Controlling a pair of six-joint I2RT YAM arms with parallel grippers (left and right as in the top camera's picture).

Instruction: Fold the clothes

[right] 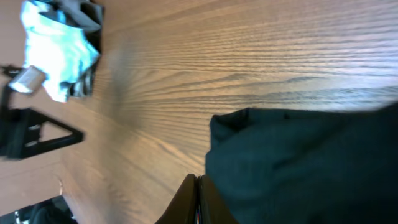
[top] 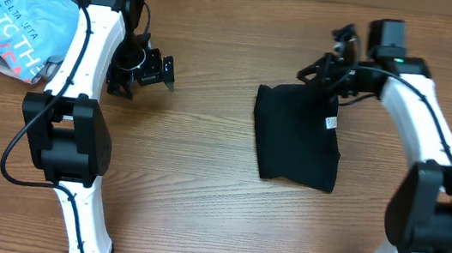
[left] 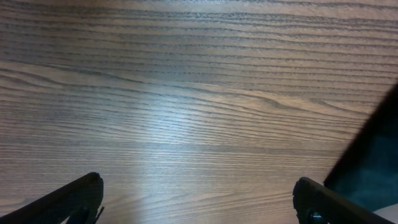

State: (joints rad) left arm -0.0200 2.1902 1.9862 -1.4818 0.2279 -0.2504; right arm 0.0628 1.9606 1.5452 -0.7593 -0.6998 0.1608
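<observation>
A black garment (top: 296, 137) lies folded into a rough rectangle on the wooden table (top: 200, 192), right of centre. It also shows in the right wrist view (right: 305, 168) and at the right edge of the left wrist view (left: 373, 165). My right gripper (top: 330, 68) is above the garment's far right corner. Its fingers (right: 198, 186) are pressed together in the air above the cloth, and no cloth shows between them. My left gripper (top: 142, 69) is open and empty (left: 199, 196) over bare wood, left of the garment.
A pile of clothes with a light blue printed T-shirt (top: 19, 19) on top sits at the far left corner, behind my left arm. It appears in the right wrist view (right: 59, 53) too.
</observation>
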